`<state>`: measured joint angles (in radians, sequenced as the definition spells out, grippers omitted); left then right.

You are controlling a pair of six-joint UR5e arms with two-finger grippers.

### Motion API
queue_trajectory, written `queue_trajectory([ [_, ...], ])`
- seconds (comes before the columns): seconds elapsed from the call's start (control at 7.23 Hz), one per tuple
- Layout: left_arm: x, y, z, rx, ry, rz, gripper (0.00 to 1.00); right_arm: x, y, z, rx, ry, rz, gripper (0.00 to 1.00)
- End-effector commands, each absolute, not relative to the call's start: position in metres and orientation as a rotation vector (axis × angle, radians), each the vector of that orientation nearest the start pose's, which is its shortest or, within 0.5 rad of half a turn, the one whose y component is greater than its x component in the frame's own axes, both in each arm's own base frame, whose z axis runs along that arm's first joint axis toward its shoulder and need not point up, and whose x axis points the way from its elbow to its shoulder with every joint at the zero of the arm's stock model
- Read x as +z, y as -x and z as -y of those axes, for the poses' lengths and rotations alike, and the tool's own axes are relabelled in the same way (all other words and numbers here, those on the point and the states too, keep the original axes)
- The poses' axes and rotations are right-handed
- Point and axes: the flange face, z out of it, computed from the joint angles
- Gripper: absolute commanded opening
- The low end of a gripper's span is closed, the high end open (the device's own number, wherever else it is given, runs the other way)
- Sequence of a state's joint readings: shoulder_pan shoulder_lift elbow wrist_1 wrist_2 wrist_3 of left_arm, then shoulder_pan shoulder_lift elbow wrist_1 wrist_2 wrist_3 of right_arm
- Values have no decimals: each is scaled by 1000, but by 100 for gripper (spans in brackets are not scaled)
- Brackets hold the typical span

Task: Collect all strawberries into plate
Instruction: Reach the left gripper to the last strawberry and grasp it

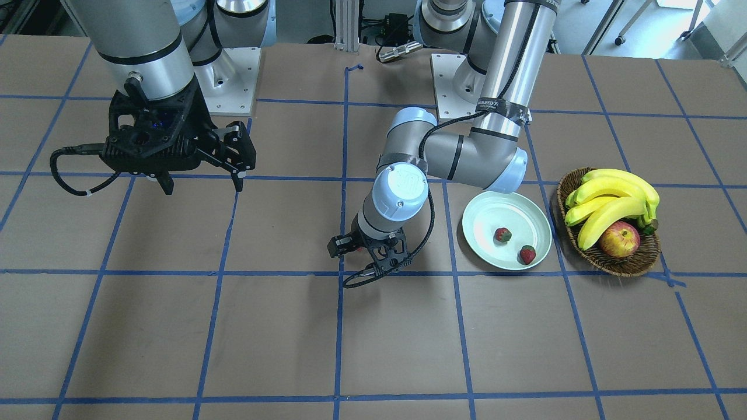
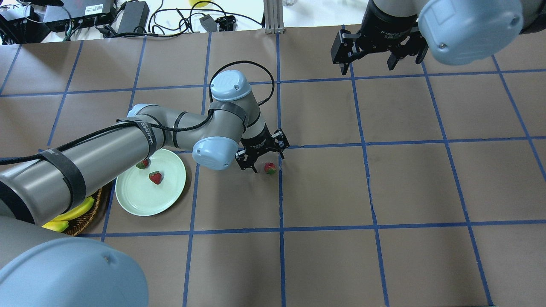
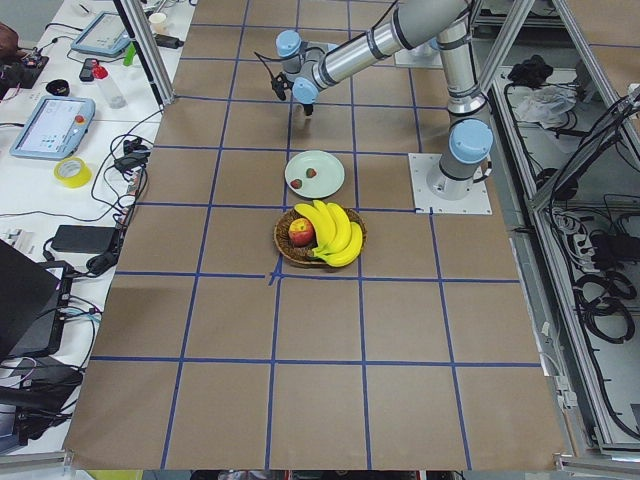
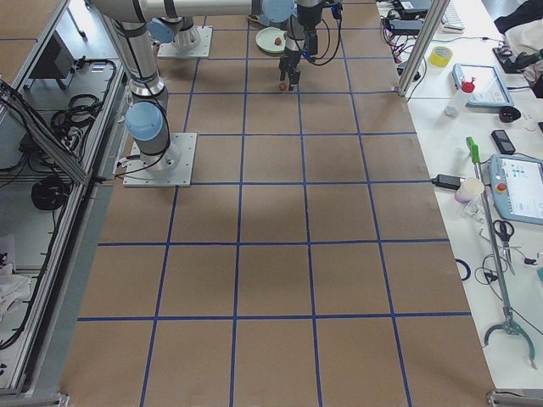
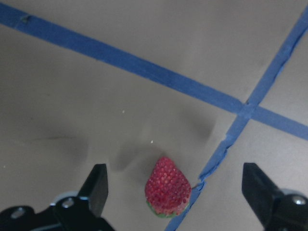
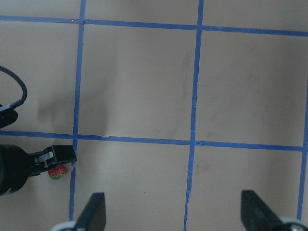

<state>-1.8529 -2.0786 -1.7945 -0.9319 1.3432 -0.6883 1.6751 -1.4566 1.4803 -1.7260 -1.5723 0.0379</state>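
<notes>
Two strawberries (image 1: 502,235) (image 1: 527,254) lie apart from each other on the pale green plate (image 1: 489,211). Seen from above and behind the robot, a third strawberry (image 2: 269,168) lies on the brown desk (image 2: 418,187) at 3 o'clock from the plate, well apart from it, beside a crossing of blue tape lines (image 5: 144,67). The left pincer (image 2: 268,166) is low over this berry, its fingers (image 5: 97,185) spread wide, one on each side and neither touching it. The right pincer (image 2: 367,68) hangs between 1 and 2 o'clock from the loose berry, well apart and raised off the desk, also spread wide and holding nothing. At 8 o'clock from the plate, just beside it, sits a wicker basket (image 1: 613,263) with bananas (image 1: 613,195) and an apple (image 1: 620,239).
</notes>
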Motion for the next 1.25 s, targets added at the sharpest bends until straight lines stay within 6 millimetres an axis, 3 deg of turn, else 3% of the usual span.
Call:
queue_trajectory([
  [0.0,162,315,522,336,685,-3224,19,489,-190,536,-206,108,-3125,100],
  [0.14,162,316,521,340,686,-3224,1,489,-190,536,-204,108,-3126,100],
  [0.55,164,314,522,335,660,-3226,0,486,-190,535,-194,108,-3127,100],
  [0.69,183,312,528,271,638,-3245,0,485,-190,535,-192,105,-3127,100],
  [0.83,198,297,538,221,677,-3253,0,485,-190,535,-192,103,-3125,100],
  [0.97,211,267,555,177,742,-3246,0,485,-190,535,-192,105,-3127,100],
  [1.11,219,229,569,122,678,-3227,0,485,-190,535,-189,106,-3126,100],
])
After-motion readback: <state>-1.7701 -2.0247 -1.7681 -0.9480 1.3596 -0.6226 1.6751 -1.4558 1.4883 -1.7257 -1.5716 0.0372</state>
